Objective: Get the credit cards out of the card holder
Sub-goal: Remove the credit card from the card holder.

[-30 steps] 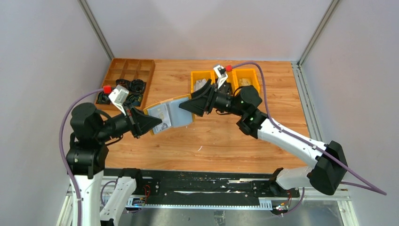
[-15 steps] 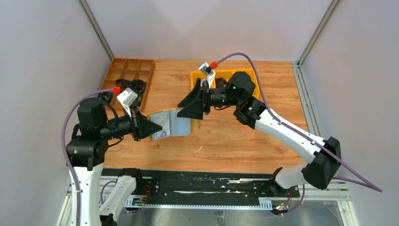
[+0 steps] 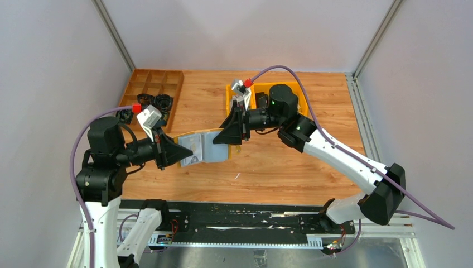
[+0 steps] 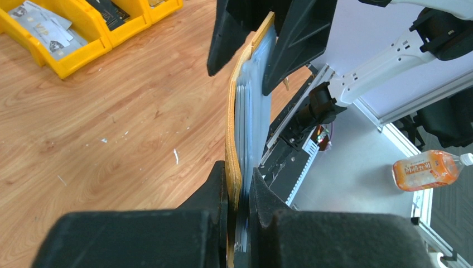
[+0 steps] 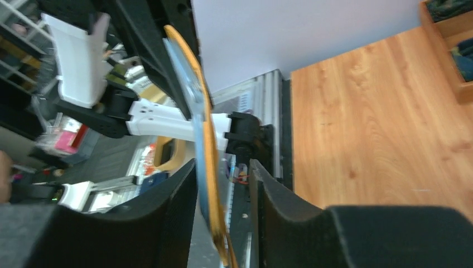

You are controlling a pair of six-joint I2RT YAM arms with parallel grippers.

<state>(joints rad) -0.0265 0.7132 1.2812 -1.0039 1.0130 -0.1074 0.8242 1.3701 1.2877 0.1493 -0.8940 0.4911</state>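
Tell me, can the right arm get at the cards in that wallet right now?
Probably yes. The left gripper clamps one end of the open wallet in mid-air, and the right gripper straddles its other end, nothing blocking. Whether it would catch the cards alone, I can't tell.

Soft, even light on the surface [image 3: 268,167]; I see only faint shadows. Left wrist view: card holder [image 4: 242,111] sharp, left end effector [image 4: 239,176] at 6 o'clock dark, blurred. Right wrist view smears toward 9 o'clock.
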